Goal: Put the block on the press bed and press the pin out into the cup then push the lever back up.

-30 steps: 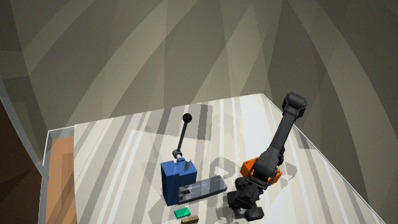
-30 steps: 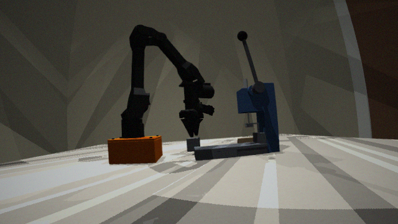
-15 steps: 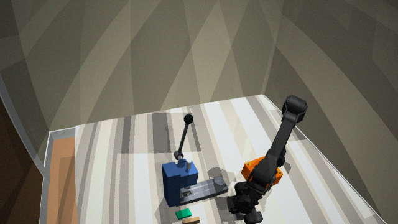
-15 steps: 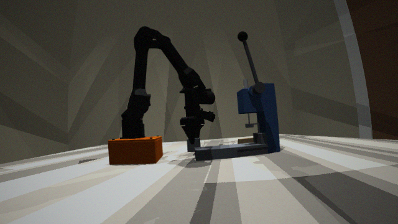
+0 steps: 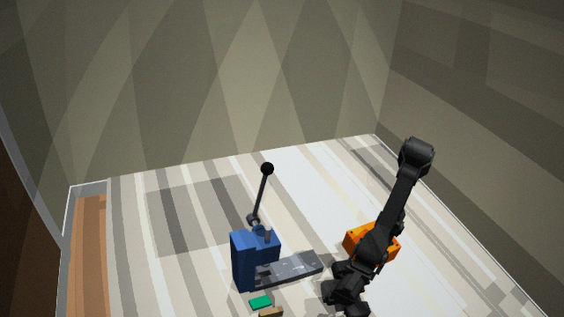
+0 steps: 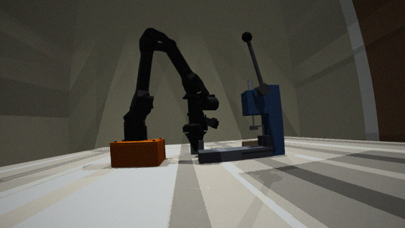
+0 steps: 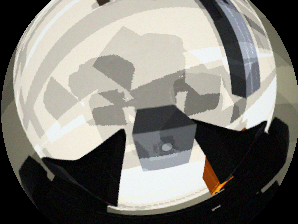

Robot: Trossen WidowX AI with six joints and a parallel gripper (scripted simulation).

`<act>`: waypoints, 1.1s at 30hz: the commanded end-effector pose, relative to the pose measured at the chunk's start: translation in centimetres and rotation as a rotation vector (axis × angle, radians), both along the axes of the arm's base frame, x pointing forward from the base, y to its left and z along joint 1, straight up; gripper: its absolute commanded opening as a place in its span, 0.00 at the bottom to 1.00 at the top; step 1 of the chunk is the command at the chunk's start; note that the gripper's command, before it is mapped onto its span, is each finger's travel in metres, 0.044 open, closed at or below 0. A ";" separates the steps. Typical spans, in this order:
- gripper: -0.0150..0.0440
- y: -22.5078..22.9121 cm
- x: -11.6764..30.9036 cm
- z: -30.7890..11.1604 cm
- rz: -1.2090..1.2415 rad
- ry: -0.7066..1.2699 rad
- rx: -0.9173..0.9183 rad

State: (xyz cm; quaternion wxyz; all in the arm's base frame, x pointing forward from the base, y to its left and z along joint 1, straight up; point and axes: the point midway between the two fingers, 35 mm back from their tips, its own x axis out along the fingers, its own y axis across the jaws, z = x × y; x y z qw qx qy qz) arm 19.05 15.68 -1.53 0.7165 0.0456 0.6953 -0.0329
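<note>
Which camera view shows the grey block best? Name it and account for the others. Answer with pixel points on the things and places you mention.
The wrist view. There the block (image 6: 201, 145) (image 7: 164, 136) sits between the two open fingers, its top and the round pin on one face plain to see. The exterior view shows only a small part of it behind the press bed (image 6: 234, 154); in the top view the arm (image 5: 394, 198) hides it.

Patterned walls (image 5: 176, 88) (image 6: 95, 63) (image 7: 287, 95) rose beyond the gripper (image 5: 345, 295) (image 6: 194, 151) (image 7: 157, 127).
Angular light and dark patches crossed their drab olive-grey; below the gripper, the pale table (image 5: 198, 277) (image 6: 196, 196) (image 7: 60, 95) had grey stripes and bright white areas.
</note>
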 end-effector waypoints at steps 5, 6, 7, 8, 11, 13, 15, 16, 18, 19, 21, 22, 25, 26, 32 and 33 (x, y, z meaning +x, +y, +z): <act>0.59 -0.1 -0.2 -0.3 0.003 0.010 -0.002; 0.58 -0.1 -0.2 -0.3 0.003 0.010 -0.002; 0.57 -0.1 -0.2 -0.3 0.003 0.010 -0.002; 0.55 -0.1 -0.2 -0.3 0.003 0.010 -0.002; 0.52 -0.1 -0.2 -0.3 0.003 0.010 -0.002; 0.43 -0.1 -0.2 -0.2 0.003 0.010 -0.002; 0.34 0.0 -0.1 0.8 0.003 0.009 -0.002; 0.30 0.1 0.0 1.5 0.003 0.009 -0.002; 0.25 0.2 0.1 2.9 0.003 0.009 -0.002; 0.25 0.2 0.1 3.6 0.003 0.009 -0.002; 0.25 0.2 0.1 5.1 0.003 0.009 -0.002; 0.25 0.1 0.0 5.9 0.003 0.009 -0.002; 0.25 0.0 -0.2 8.1 0.003 0.009 -0.002; 0.25 -0.1 -0.3 8.8 0.003 0.009 -0.002; 0.25 -0.3 -0.3 9.3 0.003 0.009 -0.002; 0.25 -0.4 -0.2 9.3 0.003 0.009 -0.002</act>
